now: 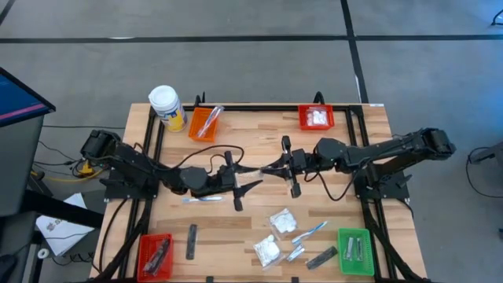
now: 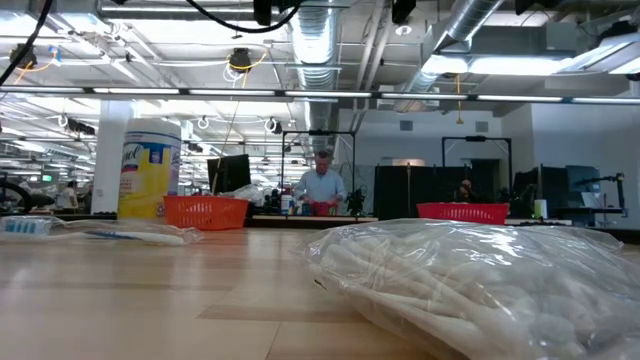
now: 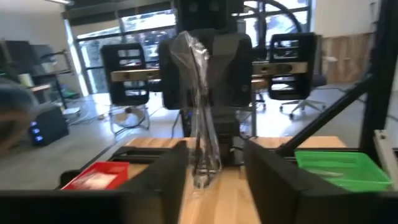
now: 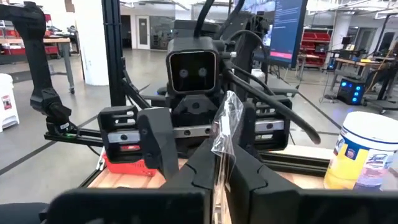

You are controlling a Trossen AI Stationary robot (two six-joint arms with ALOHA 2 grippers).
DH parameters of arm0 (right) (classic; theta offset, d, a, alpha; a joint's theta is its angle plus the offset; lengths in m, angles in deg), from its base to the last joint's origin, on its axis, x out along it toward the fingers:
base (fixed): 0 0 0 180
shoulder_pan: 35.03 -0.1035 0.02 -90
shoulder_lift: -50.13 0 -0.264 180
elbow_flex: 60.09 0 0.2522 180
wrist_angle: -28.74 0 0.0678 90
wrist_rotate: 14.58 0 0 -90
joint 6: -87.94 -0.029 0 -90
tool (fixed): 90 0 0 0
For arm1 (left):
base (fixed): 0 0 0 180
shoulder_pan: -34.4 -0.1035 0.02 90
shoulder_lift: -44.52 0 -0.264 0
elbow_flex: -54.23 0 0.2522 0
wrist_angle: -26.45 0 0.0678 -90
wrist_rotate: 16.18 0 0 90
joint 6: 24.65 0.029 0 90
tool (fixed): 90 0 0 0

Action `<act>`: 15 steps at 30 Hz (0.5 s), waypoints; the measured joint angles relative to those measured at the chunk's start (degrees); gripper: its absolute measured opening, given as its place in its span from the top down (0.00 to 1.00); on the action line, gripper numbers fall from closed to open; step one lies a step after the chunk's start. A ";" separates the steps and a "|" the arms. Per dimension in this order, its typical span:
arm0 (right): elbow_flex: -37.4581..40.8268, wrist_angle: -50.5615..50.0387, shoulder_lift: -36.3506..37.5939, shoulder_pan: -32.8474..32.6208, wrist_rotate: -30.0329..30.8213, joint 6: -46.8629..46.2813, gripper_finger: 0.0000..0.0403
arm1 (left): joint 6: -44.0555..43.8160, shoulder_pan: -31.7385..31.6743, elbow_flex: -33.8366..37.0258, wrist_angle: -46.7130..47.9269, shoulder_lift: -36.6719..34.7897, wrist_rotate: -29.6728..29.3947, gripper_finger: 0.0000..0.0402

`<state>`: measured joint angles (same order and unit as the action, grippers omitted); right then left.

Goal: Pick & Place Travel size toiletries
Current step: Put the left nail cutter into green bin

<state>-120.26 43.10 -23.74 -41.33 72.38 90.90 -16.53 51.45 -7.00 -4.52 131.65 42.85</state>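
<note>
Both arms meet mid-worktop (image 1: 259,228), tips facing. Right tool (image 4: 219,177) clamped on a clear-wrapped toothbrush (image 4: 225,134), wrapper sticking up between its fingers. Left tool (image 3: 214,171) parted, fingers standing either side of the same wrapper (image 3: 200,118) without pinching it. Another wrapped toothbrush (image 1: 203,200) lies on the wood under the left arm. White puffy packets (image 1: 282,221), a dark bar (image 1: 192,240) and more items sit on the near side between the red bin (image 1: 155,255) and green bin (image 1: 355,251).
</note>
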 joint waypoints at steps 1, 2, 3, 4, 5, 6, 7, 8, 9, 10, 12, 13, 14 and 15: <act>0.02 0.00 0.00 0.00 0.01 0.00 0.98 | -0.02 0.09 0.00 0.12 0.00 -1.13 0.55; 0.00 -0.06 0.00 0.00 0.01 0.00 0.99 | -0.24 0.26 0.00 0.41 0.00 -2.48 0.50; 0.00 -0.15 0.00 -0.04 -0.01 0.00 0.99 | -0.75 0.35 0.00 0.82 0.00 -3.93 0.45; 0.00 -0.36 0.00 -0.04 0.01 0.00 0.99 | -1.01 0.48 0.00 1.28 0.00 -5.09 0.40; 0.00 -0.65 0.00 -0.04 0.06 -0.21 0.98 | -1.08 0.74 0.00 1.74 0.00 -6.11 0.35; 0.00 -0.96 0.00 -0.04 0.06 -0.53 0.98 | -1.07 1.06 0.00 2.24 0.00 -7.37 0.31; 0.00 -1.21 0.00 -0.01 0.06 -0.93 0.98 | -1.10 1.36 0.00 2.68 0.00 -8.39 0.27; 0.00 -1.53 0.00 0.03 0.06 -1.41 0.98 | -1.10 1.62 0.00 3.07 0.00 -9.13 0.24; 0.00 -2.11 0.00 0.11 0.06 -1.78 0.98 | -1.08 1.87 0.00 3.39 0.00 -9.94 0.22; 0.00 -2.88 0.00 0.14 0.06 -2.29 0.99 | -1.11 2.10 0.00 3.82 0.00 -10.72 0.20; 0.00 -4.53 0.00 0.52 0.06 -3.96 0.99 | -1.12 2.63 0.00 5.10 0.00 -12.18 0.18; 0.00 -5.59 0.02 0.72 0.04 -5.03 0.99 | -1.11 2.85 0.00 5.64 0.00 -12.66 0.17; 0.00 -6.89 0.04 0.96 0.04 -6.25 0.99 | -1.10 2.97 0.00 6.05 0.00 -12.92 0.17; -0.02 -8.74 0.12 1.22 0.04 -7.57 0.98 | -1.11 3.06 0.00 6.47 0.00 -13.13 0.17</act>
<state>-120.28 34.36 -23.62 -40.12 72.42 83.32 -17.64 54.52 -7.00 1.95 131.65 29.72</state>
